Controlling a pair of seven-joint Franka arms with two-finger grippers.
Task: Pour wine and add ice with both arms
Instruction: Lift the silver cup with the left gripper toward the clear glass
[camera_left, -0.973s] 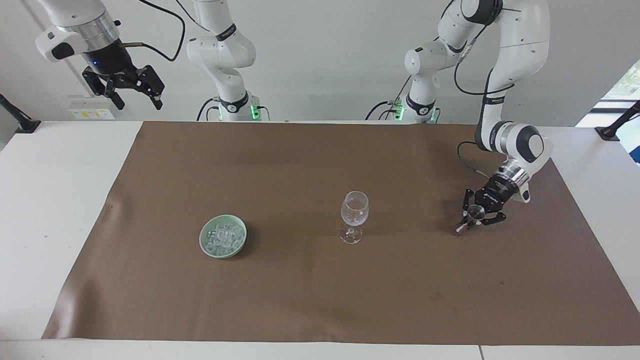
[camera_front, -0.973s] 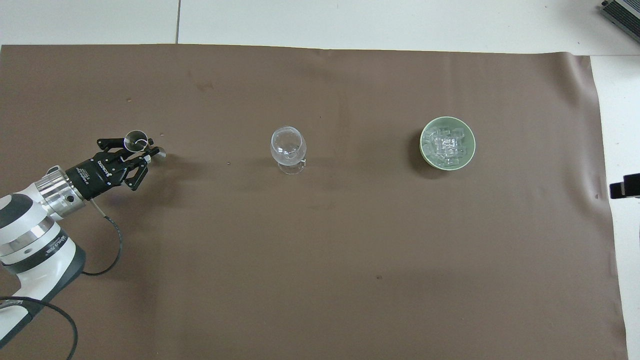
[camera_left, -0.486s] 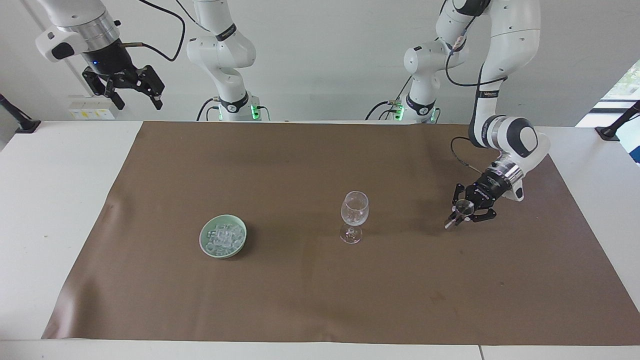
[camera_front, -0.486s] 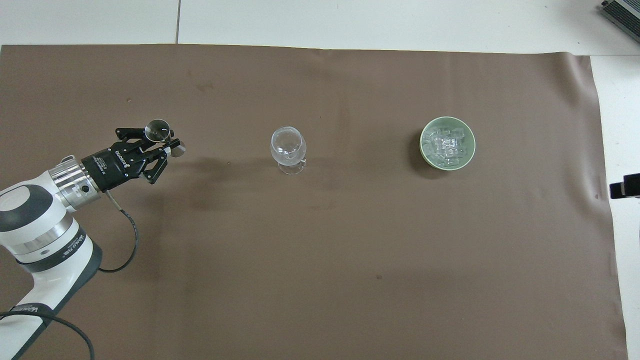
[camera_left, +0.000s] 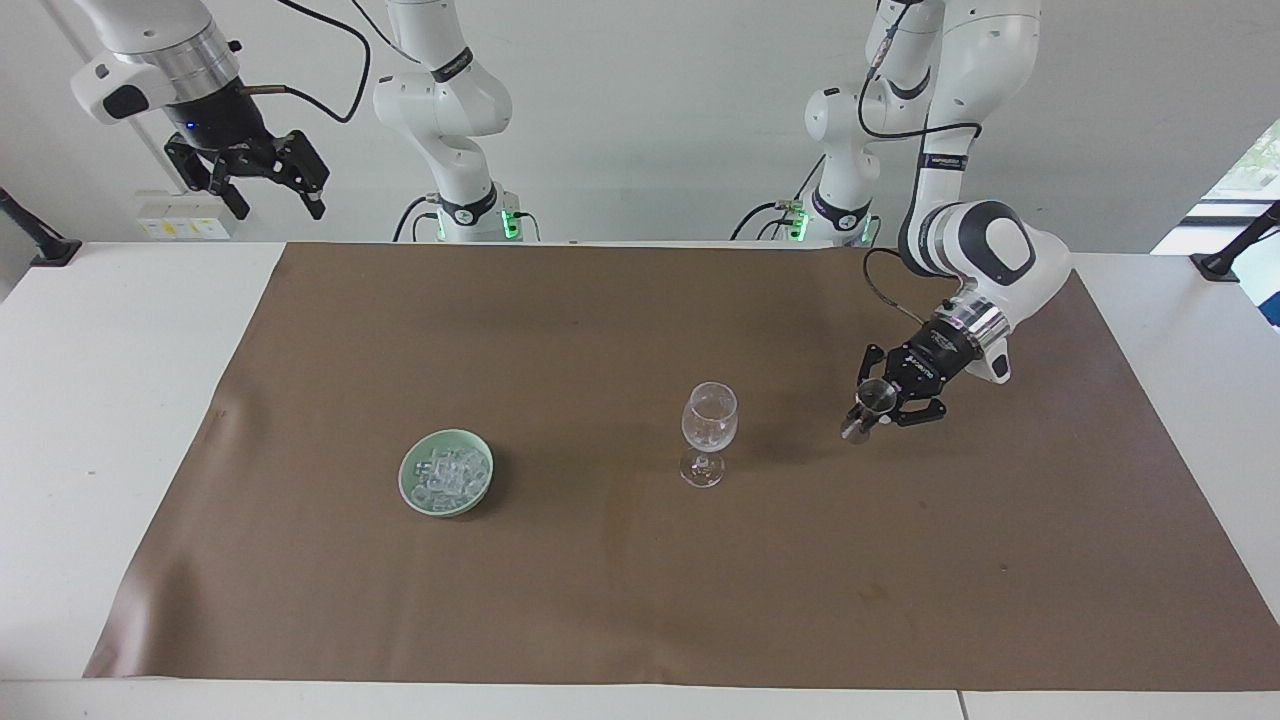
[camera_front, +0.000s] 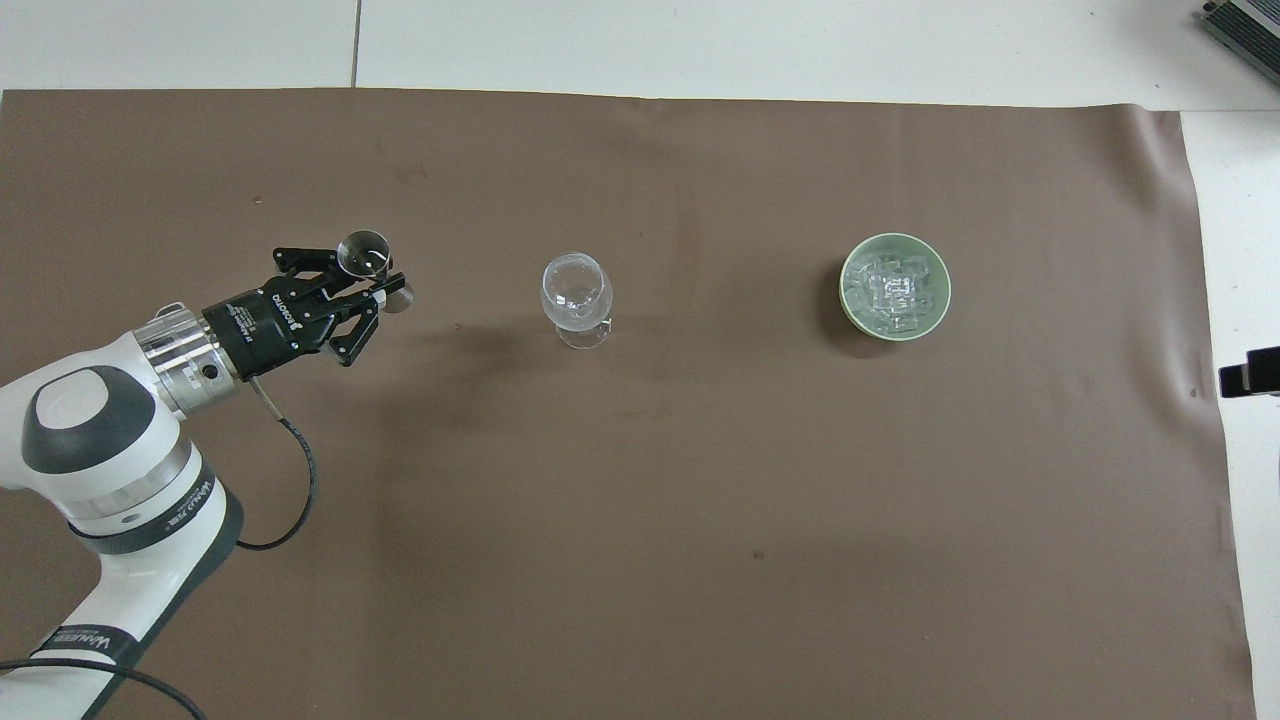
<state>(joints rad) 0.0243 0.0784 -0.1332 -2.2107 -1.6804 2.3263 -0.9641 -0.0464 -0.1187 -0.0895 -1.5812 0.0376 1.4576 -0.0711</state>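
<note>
A clear stemmed wine glass (camera_left: 709, 418) (camera_front: 575, 285) stands upright mid-mat. My left gripper (camera_left: 876, 402) (camera_front: 373, 281) hangs low over the mat beside the glass, toward the left arm's end, shut on a small silver jigger (camera_left: 866, 410) (camera_front: 362, 252). The jigger is tilted, and a gap separates it from the glass. The ice (camera_left: 448, 470) (camera_front: 890, 290) lies heaped in a pale green bowl (camera_left: 405, 480) (camera_front: 846, 290) toward the right arm's end. My right gripper (camera_left: 268, 192) waits high above the table's edge at that end, open and holding nothing. The wine is out of view.
A brown mat (camera_left: 600, 600) (camera_front: 640, 560) covers most of the white table (camera_left: 100, 400). The left arm's cable (camera_front: 290, 480) loops down from its wrist over the mat.
My left gripper has carried the jigger toward the wine glass, rising a little off the mat. The right arm, the glass and the bowl have stayed put.
</note>
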